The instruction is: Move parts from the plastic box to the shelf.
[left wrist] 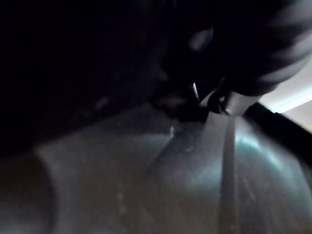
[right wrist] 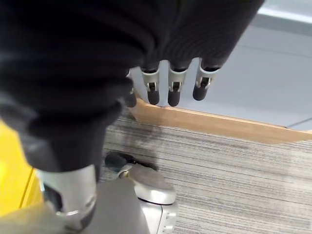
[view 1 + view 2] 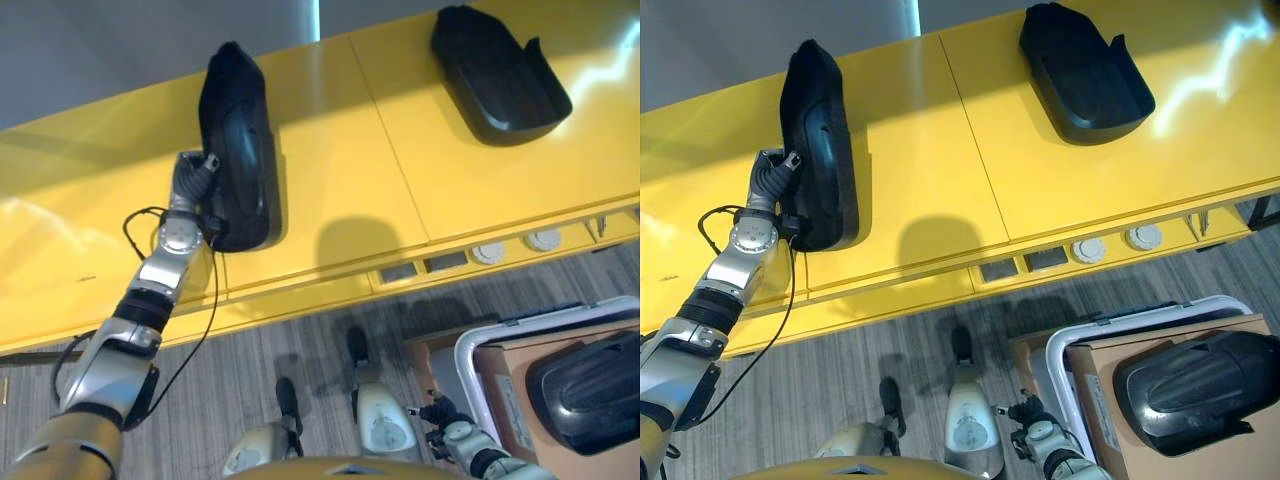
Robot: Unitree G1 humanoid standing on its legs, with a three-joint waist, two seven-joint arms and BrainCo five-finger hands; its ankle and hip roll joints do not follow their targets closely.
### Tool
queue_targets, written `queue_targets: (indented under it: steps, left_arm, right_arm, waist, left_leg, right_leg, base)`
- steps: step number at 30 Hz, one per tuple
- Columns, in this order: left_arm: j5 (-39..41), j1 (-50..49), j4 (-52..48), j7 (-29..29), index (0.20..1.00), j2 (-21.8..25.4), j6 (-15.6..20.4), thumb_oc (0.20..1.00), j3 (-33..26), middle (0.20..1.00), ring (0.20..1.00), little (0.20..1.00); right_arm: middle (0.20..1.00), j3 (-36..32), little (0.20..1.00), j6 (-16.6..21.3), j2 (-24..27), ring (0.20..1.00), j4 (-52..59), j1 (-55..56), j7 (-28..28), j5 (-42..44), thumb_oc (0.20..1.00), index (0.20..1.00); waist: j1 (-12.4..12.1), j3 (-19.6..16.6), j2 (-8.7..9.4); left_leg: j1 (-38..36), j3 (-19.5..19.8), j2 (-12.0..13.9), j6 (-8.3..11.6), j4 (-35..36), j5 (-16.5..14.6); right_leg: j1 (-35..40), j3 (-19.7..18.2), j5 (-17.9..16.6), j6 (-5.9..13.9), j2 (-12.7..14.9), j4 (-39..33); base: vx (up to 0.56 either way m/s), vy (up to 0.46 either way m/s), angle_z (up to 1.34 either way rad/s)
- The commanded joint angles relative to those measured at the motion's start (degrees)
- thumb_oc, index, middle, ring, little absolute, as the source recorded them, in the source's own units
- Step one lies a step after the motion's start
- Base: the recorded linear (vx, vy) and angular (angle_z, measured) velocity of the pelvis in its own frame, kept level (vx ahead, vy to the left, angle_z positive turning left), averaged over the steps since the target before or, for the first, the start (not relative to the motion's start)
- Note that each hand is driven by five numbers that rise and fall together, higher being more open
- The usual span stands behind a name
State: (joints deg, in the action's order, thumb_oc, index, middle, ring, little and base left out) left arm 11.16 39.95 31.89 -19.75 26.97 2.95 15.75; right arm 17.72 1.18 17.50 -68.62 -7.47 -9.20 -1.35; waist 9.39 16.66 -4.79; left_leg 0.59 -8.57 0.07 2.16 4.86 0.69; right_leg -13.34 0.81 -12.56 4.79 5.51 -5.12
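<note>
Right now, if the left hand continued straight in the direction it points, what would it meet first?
The left hand is already against the black part standing on edge on the yellow shelf, so that part comes first. Its fingers are hidden behind it, so the exact contact is unclear.

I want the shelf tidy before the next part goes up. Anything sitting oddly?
One black part stands up on its edge on the yellow shelf, left hand against it; the other part lies flat, hollow side up.
</note>
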Motion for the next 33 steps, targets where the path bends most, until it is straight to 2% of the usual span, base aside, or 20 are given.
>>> queue_targets:
  steps: [1, 12, 17, 20, 22, 23, 25, 33]
  left_arm:
    - [-1.0, 3.5, 3.8, 0.4, 1.0, 0.6, 0.0, 1.0, 0.6, 1.0, 1.0, 1.0]
    - [2.7, 2.9, 2.2, -0.9, 1.0, -2.3, 1.0, 1.0, -0.7, 1.0, 1.0, 1.0]
    - [10.4, 0.8, -1.3, -1.2, 1.0, -4.6, 3.5, 1.0, -1.7, 1.0, 1.0, 1.0]
    - [12.0, -0.1, -2.2, -0.9, 1.0, -5.4, 3.9, 1.0, -1.9, 1.0, 1.0, 1.0]
    - [12.8, -1.2, -2.6, -0.7, 1.0, -5.8, 4.0, 1.0, -2.3, 1.0, 1.0, 1.0]
    - [14.2, -2.8, -2.5, 0.0, 1.0, -6.0, 3.9, 1.0, -2.5, 1.0, 1.0, 1.0]
    - [12.5, -4.0, -2.3, 0.3, 1.0, -5.4, 3.0, 1.0, -2.9, 1.0, 1.0, 1.0]
    - [13.8, -7.0, -4.2, 0.9, 1.0, -5.4, 2.7, 1.0, -3.7, 1.0, 1.0, 1.0]
  right_arm:
    - [1.0, 1.7, 1.0, 0.4, -1.2, 1.0, -2.5, -1.9, -0.3, 1.3, 1.0, 1.0]
    - [1.0, 2.0, 1.0, 0.6, -1.9, 1.0, -2.5, -2.8, -0.1, 2.5, 1.0, 1.0]
    - [1.0, 1.8, 1.0, -0.1, -1.6, 1.0, -3.0, -2.7, -0.1, 2.2, 1.0, 1.0]
    - [1.0, 1.6, 1.0, -0.3, -1.4, 1.0, -3.2, -2.6, -0.1, 1.8, 1.0, 1.0]
    - [1.0, 1.5, 1.0, -0.7, -1.2, 1.0, -3.6, -2.4, 0.0, 1.5, 1.0, 1.0]
    - [1.0, 1.0, 1.0, -1.0, -1.0, 1.0, -4.1, -2.1, 0.4, 0.8, 1.0, 1.0]
    - [1.0, 0.8, 1.0, -1.3, -0.9, 1.0, -4.3, -1.5, 0.8, 0.3, 1.0, 1.0]
    - [1.0, 0.3, 1.0, -2.0, -1.4, 1.0, -5.4, -0.2, 1.7, -0.4, 1.0, 1.0]
  waist:
    - [0.4, -0.4, -0.62]
    - [0.4, -0.7, -0.34]
    - [0.2, -1.4, -0.23]
    - [0.2, -1.9, -0.27]
    - [0.0, -2.6, -0.32]
    - [-0.2, -4.2, -0.37]
    - [-0.4, -5.7, -0.23]
    - [-1.0, -9.5, 0.57]
  left_leg:
    - [4.8, -0.9, 1.8, 2.19, 0.1, 4.2]
    - [4.2, -0.8, 2.1, 2.28, 0.1, 4.0]
    - [3.2, -0.8, 2.3, 2.26, 0.1, 3.7]
    - [2.7, -0.7, 2.3, 2.24, 0.1, 3.5]
    - [2.0, -0.5, 2.4, 2.23, 0.1, 3.2]
    - [0.7, -0.4, 2.4, 2.25, 0.1, 2.8]
    - [-0.5, -0.2, 2.5, 2.25, 0.1, 2.4]
    - [-2.9, 0.4, 3.0, 2.4, 0.1, 1.6]
  right_leg:
    - [6.2, -0.3, 6.8, 3.62, 1.4, 0.4]
    - [6.8, -0.4, 7.0, 3.38, 1.1, 0.2]
    - [7.7, -0.2, 7.4, 3.27, 0.9, 0.4]
    - [8.3, 0.0, 7.6, 3.22, 1.0, 0.4]
    - [9.0, 0.1, 7.9, 3.16, 1.0, 0.4]
    - [10.7, 0.6, 8.5, 2.89, 0.9, 0.4]
    - [11.9, 0.9, 9.1, 2.74, 0.9, 0.4]
    - [15.0, 2.1, 10.4, 2.39, 0.5, 0.7]
  base:
    - [0.0, 0.0, 0.0]
    - [0.0, 0.0, 0.0]
    - [0.0, 0.0, 0.0]
    - [0.0, 0.0, 0.0]
    - [0.05, -0.003, 0.06]
    - [0.09, -0.016, 0.06]
    - [0.07, -0.02, 0.06]
    - [0.03, -0.026, 0.03]
